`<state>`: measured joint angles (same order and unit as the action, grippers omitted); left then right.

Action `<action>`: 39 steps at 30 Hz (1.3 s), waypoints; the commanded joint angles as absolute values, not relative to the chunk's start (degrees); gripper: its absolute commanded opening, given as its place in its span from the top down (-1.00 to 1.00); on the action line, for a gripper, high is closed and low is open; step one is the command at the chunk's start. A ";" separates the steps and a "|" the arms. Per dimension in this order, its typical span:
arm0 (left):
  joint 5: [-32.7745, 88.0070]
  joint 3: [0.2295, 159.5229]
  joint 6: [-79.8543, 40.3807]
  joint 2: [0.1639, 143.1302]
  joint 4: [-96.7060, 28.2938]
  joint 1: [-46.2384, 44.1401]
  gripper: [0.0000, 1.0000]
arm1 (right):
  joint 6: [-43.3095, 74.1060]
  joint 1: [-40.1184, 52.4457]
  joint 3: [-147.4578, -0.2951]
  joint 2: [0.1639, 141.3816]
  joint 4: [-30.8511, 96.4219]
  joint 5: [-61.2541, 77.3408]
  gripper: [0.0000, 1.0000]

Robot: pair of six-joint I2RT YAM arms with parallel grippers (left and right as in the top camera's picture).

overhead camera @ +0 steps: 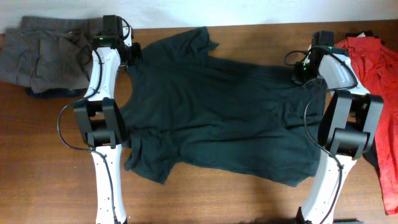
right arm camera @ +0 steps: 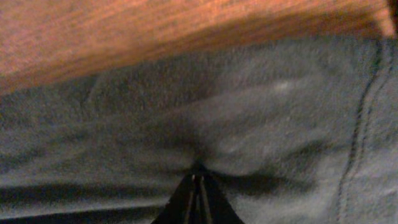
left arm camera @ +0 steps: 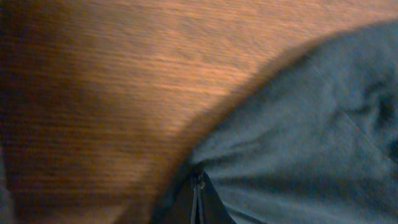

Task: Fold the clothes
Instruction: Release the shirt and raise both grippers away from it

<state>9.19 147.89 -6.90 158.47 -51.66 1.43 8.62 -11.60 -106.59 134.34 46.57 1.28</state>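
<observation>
shirt: black T-shirt [overhead camera: 217, 112] spread across the middle of the table [overhead camera: 37, 155] | left gripper [left arm camera: 198, 196]: clenched on its far-left edge | right gripper [right arm camera: 198, 186]: opening at a pucker of cloth, far right | extras: grey garment [overhead camera: 43, 56] far left, red T-shirt [overhead camera: 379, 68] right edge

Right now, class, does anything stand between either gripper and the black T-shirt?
Nothing visible does. The left gripper is shut on the black T-shirt and the right gripper is opening at it; the grey garment and red T-shirt lie aside.

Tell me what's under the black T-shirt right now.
Only the wooden table shows around the black T-shirt, which lies spread on it. Anything beneath the cloth is covered; there is no obvious bulge, but I cannot confirm.
</observation>
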 commanded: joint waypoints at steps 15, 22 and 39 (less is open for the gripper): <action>-2.83 156.99 -11.92 159.92 -51.70 6.17 0.71 | 9.47 -12.03 -111.79 136.33 46.89 0.78 0.21; -2.79 170.47 -11.92 157.27 -57.36 4.78 0.40 | 9.43 -12.03 -132.84 136.33 62.08 0.78 -0.40; 3.62 179.74 -1.76 151.00 -87.72 -5.45 -0.98 | 12.49 -9.15 -168.03 133.08 97.34 12.93 -0.71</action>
<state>2.57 178.41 -6.31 154.67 -85.89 -3.36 13.08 -11.31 -167.06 135.85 96.97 6.26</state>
